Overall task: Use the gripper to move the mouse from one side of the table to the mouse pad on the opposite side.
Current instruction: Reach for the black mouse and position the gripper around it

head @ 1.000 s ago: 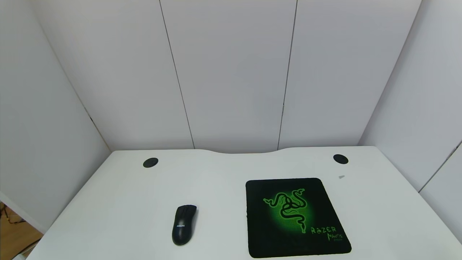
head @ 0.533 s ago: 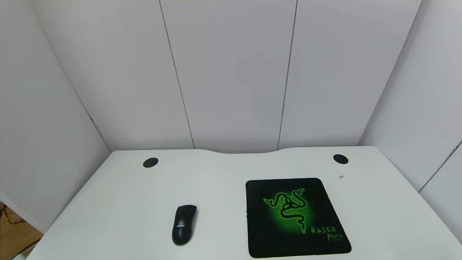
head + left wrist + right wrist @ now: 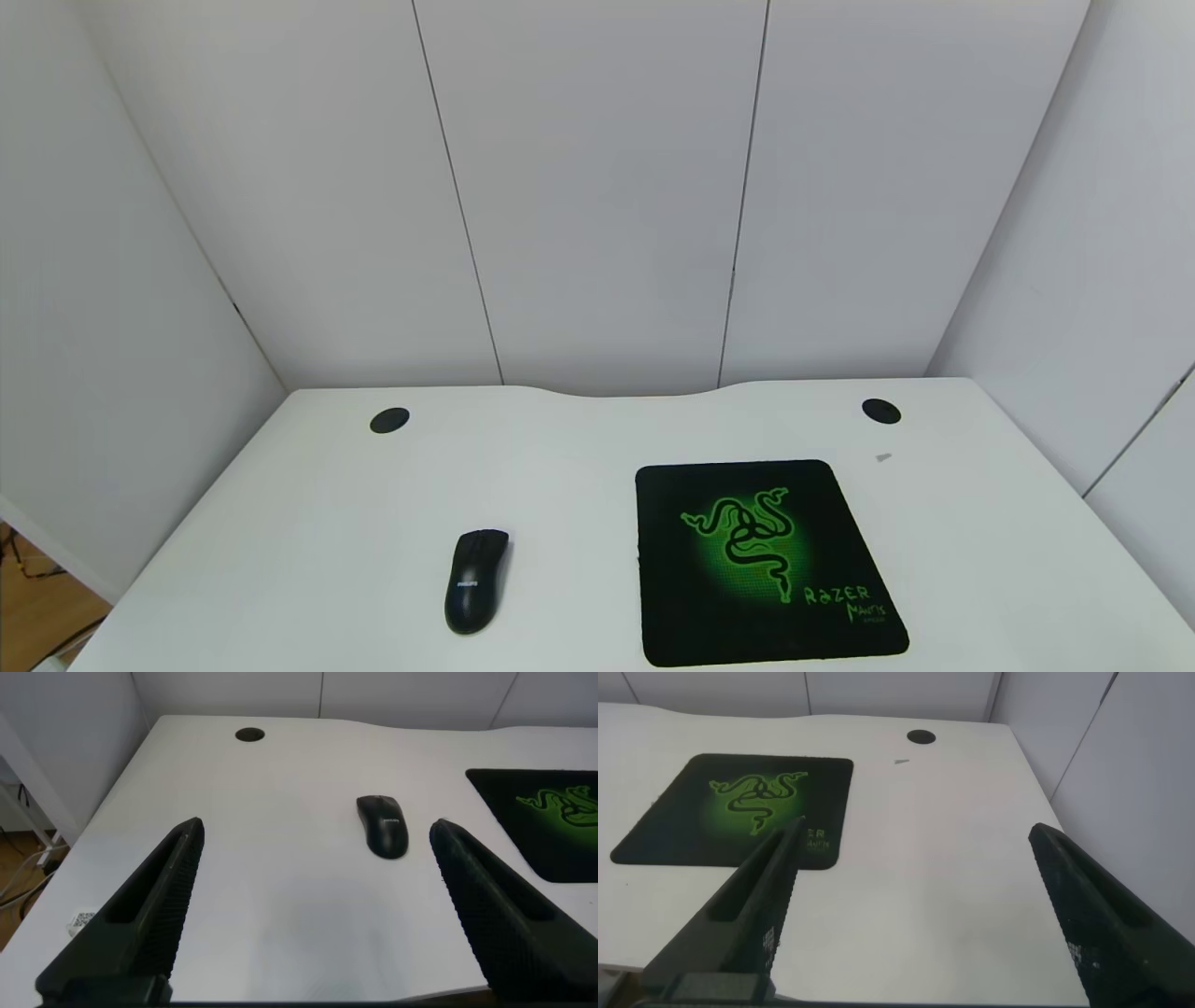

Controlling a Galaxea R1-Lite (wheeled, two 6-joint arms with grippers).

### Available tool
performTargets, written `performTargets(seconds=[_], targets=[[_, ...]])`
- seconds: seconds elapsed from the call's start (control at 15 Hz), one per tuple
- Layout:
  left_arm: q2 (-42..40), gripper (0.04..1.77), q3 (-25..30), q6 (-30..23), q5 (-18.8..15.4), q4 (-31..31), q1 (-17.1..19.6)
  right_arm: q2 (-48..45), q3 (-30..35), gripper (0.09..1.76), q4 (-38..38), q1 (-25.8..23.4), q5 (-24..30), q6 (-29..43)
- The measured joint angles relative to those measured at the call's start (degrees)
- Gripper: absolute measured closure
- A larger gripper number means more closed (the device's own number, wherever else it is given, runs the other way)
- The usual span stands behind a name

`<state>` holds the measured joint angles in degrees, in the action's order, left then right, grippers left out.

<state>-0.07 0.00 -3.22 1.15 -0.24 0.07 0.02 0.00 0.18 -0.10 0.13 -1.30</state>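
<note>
The black mouse (image 3: 477,581) lies on the left half of the white table (image 3: 308,523), near the front. It also shows in the left wrist view (image 3: 382,825). The black mouse pad (image 3: 761,560) with the green snake logo lies flat on the right half, and shows in the right wrist view (image 3: 738,807). My left gripper (image 3: 318,835) is open and empty, held back from the mouse near the table's front left. My right gripper (image 3: 915,835) is open and empty near the front right, beside the pad. Neither gripper shows in the head view.
Two round black grommets (image 3: 389,420) (image 3: 880,411) sit near the table's curved back edge. A small grey scrap (image 3: 883,457) lies just right of the pad's back right corner. White wall panels close off the back and sides. Wooden floor (image 3: 37,607) shows past the left edge.
</note>
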Motion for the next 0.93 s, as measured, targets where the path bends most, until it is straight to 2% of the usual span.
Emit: performTargets(seconds=[0.93], targets=[[0.0, 0.09, -0.13, 2.1, -0.93, -0.22, 0.0, 0.0, 0.0, 0.14, 0.0, 0.0, 0.02, -0.02]])
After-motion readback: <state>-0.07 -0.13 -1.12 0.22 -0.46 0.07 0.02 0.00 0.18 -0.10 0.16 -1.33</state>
